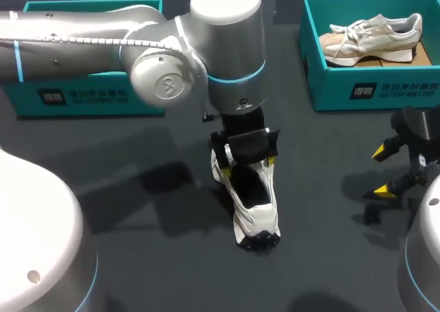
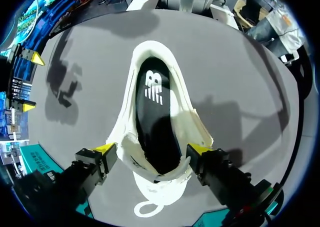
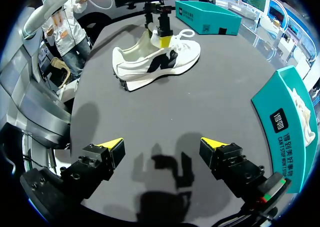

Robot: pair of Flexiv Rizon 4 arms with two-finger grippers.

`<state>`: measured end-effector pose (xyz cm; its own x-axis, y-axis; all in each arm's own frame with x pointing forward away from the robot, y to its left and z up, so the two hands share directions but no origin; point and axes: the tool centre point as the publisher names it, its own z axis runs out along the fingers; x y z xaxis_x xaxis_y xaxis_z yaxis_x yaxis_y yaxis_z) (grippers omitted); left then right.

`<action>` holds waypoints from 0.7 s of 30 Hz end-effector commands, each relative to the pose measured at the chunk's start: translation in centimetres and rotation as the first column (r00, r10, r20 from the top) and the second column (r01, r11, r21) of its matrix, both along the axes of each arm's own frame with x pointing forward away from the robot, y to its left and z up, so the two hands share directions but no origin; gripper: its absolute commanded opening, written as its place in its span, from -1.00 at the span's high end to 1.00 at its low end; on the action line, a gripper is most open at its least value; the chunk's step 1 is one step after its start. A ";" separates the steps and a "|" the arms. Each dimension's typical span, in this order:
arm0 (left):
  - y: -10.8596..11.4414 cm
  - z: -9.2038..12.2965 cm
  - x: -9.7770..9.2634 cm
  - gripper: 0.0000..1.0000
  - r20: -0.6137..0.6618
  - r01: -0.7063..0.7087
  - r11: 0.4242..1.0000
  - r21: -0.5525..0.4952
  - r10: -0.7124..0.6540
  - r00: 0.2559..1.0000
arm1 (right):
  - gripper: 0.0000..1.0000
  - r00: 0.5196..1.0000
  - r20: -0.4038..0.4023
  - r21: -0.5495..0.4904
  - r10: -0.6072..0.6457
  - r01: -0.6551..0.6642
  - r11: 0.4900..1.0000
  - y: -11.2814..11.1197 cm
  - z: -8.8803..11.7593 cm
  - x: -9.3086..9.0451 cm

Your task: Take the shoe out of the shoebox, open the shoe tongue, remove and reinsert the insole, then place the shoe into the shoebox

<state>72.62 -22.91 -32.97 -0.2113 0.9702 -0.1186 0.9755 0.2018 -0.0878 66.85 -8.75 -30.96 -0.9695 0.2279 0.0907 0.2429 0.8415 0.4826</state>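
Dark grey table [image 1: 151, 257]. White shoe [image 1: 256, 212] on it, clamped across its sides by left jaws. Right jaws wide. Toe hidden.

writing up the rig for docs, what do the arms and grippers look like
The left arm and right arm are silver, with rounded joint housings ringed by light-blue bands; a cable runs along the left one. The left gripper and right gripper are black and blocky, each with two fingers tipped in yellow.
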 end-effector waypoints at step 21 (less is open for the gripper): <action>3.0 4.5 6.5 0.00 -0.025 -0.036 0.998 -0.042 0.035 0.999 | -1.00 1.000 0.001 -0.002 -0.001 0.001 1.000 0.0 0.0 -0.1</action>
<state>78.50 -20.10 -28.82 -0.2513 0.9550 -0.1576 0.9654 0.2357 -0.1111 66.85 -8.75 -30.96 -0.9694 0.2279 0.0907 0.2430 0.8415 0.4826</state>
